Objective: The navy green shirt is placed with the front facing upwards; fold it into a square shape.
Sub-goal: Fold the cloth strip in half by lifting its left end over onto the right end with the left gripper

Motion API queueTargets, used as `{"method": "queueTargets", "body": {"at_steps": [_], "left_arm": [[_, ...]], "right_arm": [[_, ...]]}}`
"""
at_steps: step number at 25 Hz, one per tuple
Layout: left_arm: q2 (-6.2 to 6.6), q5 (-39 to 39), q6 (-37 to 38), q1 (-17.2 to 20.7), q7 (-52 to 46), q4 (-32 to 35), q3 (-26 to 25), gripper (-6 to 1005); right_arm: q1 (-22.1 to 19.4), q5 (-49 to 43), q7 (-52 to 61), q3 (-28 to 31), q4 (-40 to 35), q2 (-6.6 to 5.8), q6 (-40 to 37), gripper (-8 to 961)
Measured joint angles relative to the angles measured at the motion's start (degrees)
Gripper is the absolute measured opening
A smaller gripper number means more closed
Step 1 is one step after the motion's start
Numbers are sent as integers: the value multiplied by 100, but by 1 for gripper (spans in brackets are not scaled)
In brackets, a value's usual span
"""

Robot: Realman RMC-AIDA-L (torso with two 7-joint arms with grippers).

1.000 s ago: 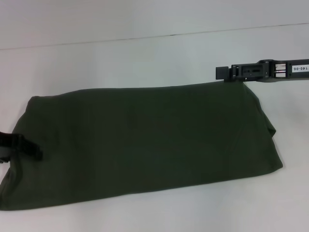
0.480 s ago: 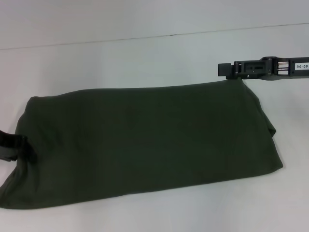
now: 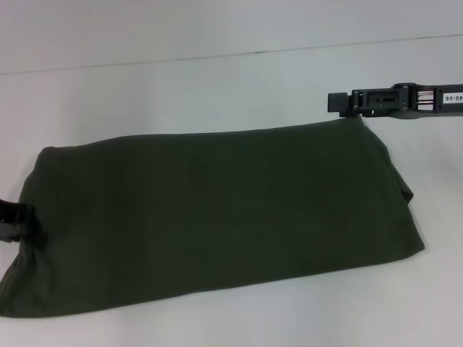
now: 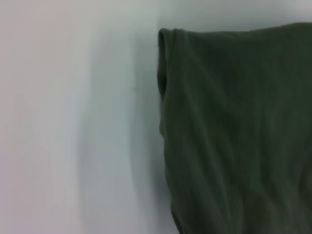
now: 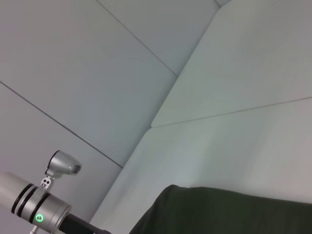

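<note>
Already doubled into a long band, the navy green shirt (image 3: 217,217) lies plain side up across the white table (image 3: 217,79), running from the near left edge of the head view to a rounded end at the right, with no chest print showing; the right gripper (image 3: 340,103) sits at the far right corner of the cloth, its dark body reaching in level from the right, and whether its jaws pinch the fabric or stand apart cannot be told; the left gripper (image 3: 18,223) shows only as a dark tip at the shirt's left end, partly cut off by the frame, its grip likewise impossible to judge; the left wrist view shows that end of the shirt with a small rolled lip at one corner, while the right wrist view catches only a dark fold of it low against the table; the band is far from square, so at least one more fold across its length seems due; the risk, as judged here, is an uneven carry, one corner slipping free or lagging so the layers skew, the loose right-hand bulge spills open, and the finished shape comes out lopsided
</note>
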Motion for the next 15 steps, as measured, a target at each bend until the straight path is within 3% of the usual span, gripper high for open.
{"method": "queueTargets", "body": {"at_steps": [15], "left_arm": [[65, 235, 177, 110, -51, -403, -47, 66]], "right_arm": [[-28, 0, 9, 30, 0, -9, 2, 791]]}}
